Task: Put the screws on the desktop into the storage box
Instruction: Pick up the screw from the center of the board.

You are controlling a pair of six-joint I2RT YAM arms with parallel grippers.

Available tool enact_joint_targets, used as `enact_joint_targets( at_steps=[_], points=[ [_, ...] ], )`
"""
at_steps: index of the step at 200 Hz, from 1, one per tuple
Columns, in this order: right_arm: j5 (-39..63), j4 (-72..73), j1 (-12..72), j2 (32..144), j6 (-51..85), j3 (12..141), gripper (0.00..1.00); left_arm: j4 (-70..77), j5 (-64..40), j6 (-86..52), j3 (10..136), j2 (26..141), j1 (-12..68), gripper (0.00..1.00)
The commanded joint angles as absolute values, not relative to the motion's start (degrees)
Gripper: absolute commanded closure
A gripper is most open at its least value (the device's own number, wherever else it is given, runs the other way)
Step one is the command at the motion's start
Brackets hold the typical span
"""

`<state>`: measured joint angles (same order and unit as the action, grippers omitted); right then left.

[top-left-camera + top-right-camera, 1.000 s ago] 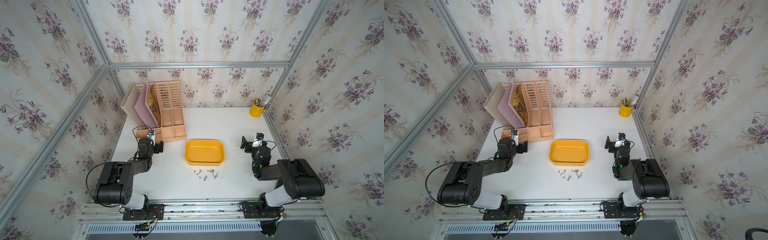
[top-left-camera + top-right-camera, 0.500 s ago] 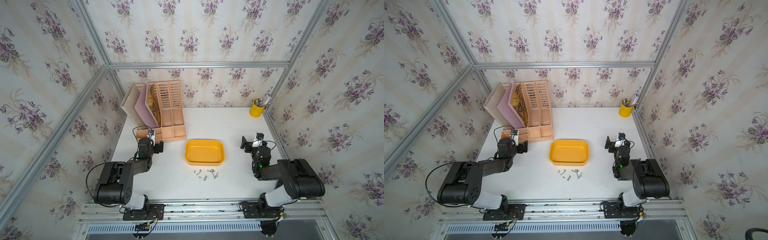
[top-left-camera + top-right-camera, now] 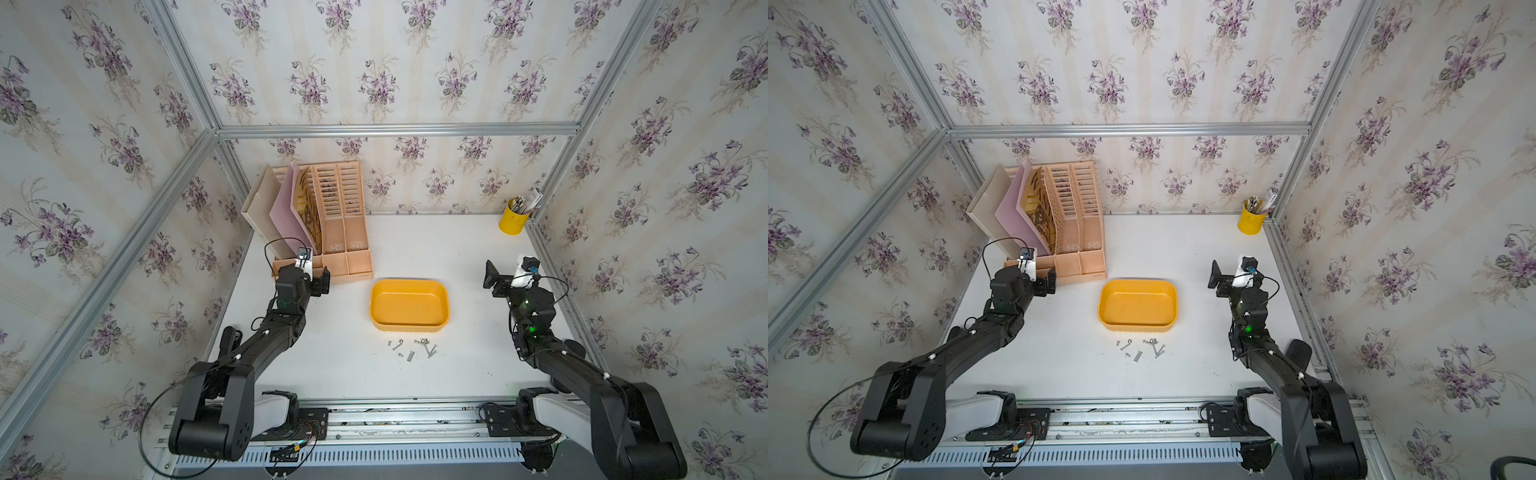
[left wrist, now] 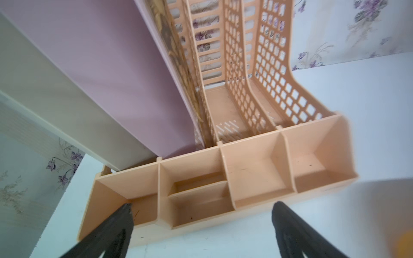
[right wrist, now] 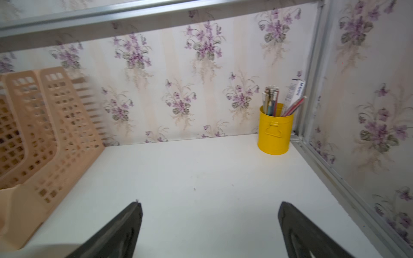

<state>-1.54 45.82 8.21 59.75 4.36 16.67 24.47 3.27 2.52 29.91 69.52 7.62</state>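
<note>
Tiny silver metal screws (image 3: 411,348) are seen scattered on the white surface (image 3: 332,374) at lower centre, just below the shallow yellow-orange plastic storage box (image 3: 409,329). The fingers of the left gripper (image 4: 202,206) and right gripper (image 5: 210,205) are spread wide, empty. Such small screws could be knocked aside or dropped when pinched.

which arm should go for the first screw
Right, narrowly. Both grippers are open and empty, but the right gripper sits slightly nearer the screws lying before the storage box; the left gripper is beside the file organizer.
</note>
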Motion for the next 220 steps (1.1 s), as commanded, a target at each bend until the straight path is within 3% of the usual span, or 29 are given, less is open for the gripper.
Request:
enact_joint_targets(
  at_steps=[1, 33, 62, 107, 144, 163, 220],
  points=[
    [-1.6, 23.7, 13.1, 52.9, 5.7, 18.4, 0.0, 12.5, 8.5, 0.3, 30.2, 64.6, 11.9, 0.01],
    [0.1, 7.9, 21.9, 45.0, 17.3, 19.9, 0.04, 0.6, 13.0, -3.2, 29.8, 54.6, 21.8, 0.01],
    [-2.3, -0.9, 35.9, 37.5, 24.7, 18.2, 0.12, -5.5, 5.1, -15.5, 26.8, 48.3, 26.3, 0.01],
    [-5.8, -7.6, 50.7, 34.7, 32.7, 15.3, 0.26, -8.3, 6.8, -25.7, 19.3, 40.7, 39.0, 0.01],
    [-5.6, -6.4, 55.5, 42.0, 32.9, 16.3, 0.36, -6.0, 7.4, -30.6, 14.7, 39.7, 45.9, 0.01],
    [-4.1, -2.7, 55.7, 46.5, 32.4, 16.4, 0.45, -4.8, 7.5, -31.4, 15.1, 42.8, 48.2, 0.01],
    [-5.0, 5.0, 56.0, 58.6, 29.6, 19.2, 0.5, 0.4, 9.5, -31.5, 16.2, 50.0, 52.8, 0.01]
  ],
)
